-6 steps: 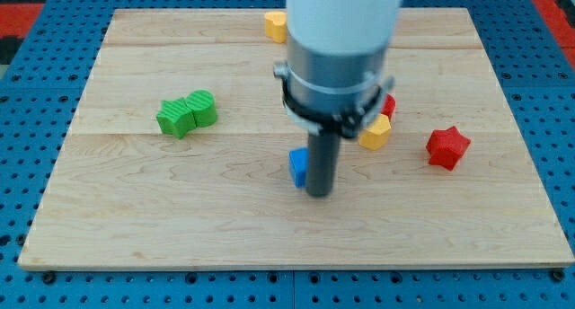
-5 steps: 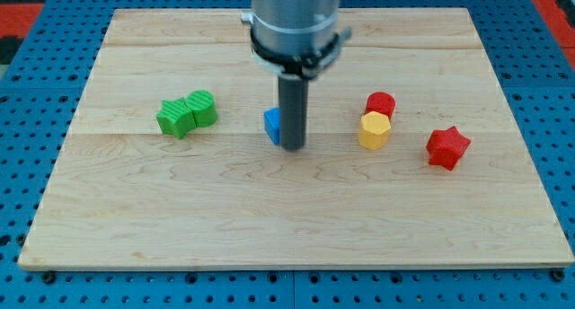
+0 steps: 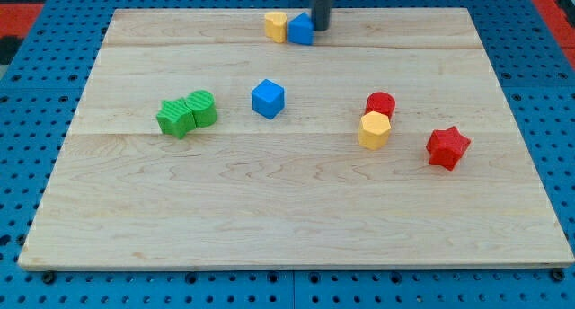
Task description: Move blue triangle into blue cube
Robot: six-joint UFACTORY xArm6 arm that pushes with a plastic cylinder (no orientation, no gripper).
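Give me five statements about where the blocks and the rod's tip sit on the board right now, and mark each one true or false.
1. My tip is at the view's top, right beside the blue triangle. True.
2. The blue triangle touches the blue cube. False: they lie well apart, the cube nearer the board's middle.
3. A yellow block sits against the blue triangle's left side in the view. True.
4. The red star is at the view's left. False: it is at the right.
5. The two green blocks sit together. True.
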